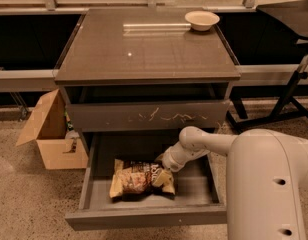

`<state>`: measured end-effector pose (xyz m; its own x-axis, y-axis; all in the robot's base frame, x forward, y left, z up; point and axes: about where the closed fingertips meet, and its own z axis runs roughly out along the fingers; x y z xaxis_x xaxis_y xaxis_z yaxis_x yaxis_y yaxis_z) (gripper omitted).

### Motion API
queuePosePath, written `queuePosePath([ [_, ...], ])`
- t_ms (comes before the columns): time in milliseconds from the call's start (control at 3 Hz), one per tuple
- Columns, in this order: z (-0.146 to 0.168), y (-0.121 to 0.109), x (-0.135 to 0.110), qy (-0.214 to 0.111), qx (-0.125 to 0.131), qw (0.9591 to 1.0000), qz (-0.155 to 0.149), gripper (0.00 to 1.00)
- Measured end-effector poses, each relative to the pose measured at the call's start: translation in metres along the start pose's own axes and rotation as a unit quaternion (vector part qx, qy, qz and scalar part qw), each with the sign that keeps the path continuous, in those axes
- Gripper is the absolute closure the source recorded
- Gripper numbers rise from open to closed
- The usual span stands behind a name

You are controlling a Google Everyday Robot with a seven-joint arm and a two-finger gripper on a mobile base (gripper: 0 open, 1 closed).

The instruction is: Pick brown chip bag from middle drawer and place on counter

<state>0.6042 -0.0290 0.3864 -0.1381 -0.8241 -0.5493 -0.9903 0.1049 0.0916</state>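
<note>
- Brown chip bag [136,179] lies inside the open middle drawer [144,217].
- Gripper [162,172] sits at the bag's right end; whether it is gripping cannot be told.

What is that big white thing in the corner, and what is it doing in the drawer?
It is a robot's arm, seen by one camera looking down at a grey cabinet. The arm ends in a gripper, its hand, which is down in the open middle drawer, at the right end of the brown chip bag lying there. Whether it has hold of the bag does not show. The bag is meant to go onto the counter, the cabinet's glossy top, where a pale bowl stands at the back right. An open cardboard box sits on the floor at the left.
</note>
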Motion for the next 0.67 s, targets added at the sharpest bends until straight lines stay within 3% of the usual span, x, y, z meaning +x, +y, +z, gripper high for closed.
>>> queuePosePath([
  [333,-0.008,0.006,-0.006,-0.010,0.002,0.9999,-0.009,0.63],
  [667,-0.040,0.017,-0.018,-0.051,0.011,0.9982,-0.028,0.86],
])
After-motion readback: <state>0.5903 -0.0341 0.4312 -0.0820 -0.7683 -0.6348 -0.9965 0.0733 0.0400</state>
